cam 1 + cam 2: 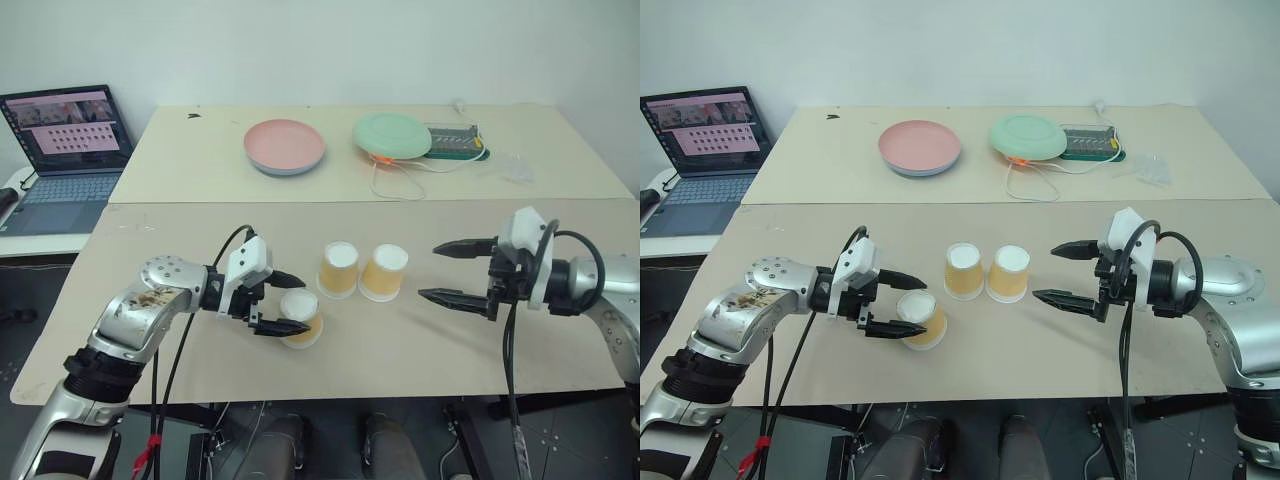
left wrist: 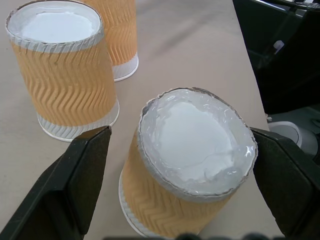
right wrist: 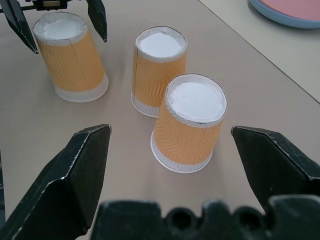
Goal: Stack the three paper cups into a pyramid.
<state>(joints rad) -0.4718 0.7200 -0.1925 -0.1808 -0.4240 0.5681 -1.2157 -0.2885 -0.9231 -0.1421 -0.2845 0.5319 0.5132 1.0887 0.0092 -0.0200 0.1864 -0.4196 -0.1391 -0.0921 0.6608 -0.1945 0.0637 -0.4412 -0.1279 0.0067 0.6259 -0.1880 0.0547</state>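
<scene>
near cup [image 1: 301, 318]: upside down, white base up, standing alone on the near table [image 1: 400, 350], in front of and left of the other two.
left gripper [image 1: 285, 303]: jaws spread wide, one finger either side of the near cup; a gap seems to show on both sides, so nothing is held.
right gripper [image 1: 450, 272]: jaws fully apart, empty, hovering just right of the pair and pointing at them.
two cups [image 1: 362, 270]: upside down, side by side mid-table, possibly touching at the rims; no pyramid yet.
far table: pink plate [image 1: 284, 146], green plate [image 1: 392, 135], cable.
far left: open laptop [image 1: 66, 150].
</scene>
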